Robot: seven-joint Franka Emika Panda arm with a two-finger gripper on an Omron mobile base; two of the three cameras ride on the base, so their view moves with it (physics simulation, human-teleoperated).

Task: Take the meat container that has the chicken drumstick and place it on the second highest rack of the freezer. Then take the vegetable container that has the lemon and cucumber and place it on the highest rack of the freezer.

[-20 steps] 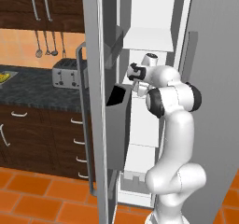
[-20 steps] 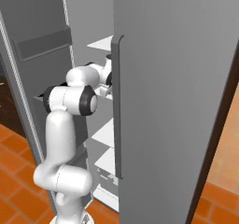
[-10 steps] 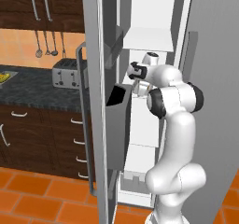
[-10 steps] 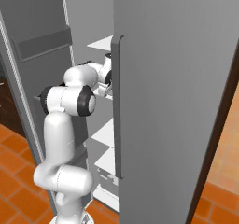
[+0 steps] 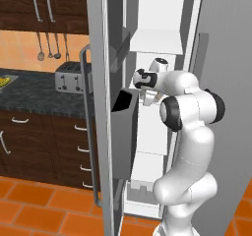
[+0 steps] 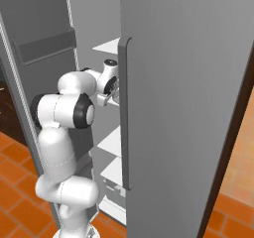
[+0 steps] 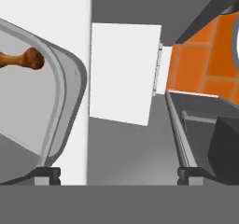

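the gripper [image 7: 119,174] stands with its jaws wide apart and nothing between them, so the sound move is to back straight out of the freezer without nudging the meat container [image 7: 51,106] on the white rack [image 7: 74,41]. the container holds 1 chicken drumstick [image 7: 21,59] near its rim.

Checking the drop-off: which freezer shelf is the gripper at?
The second shelf from the top, level with the open gripper; the tray with the drumstick lies on it. The top shelf sits above, the lower shelves below.
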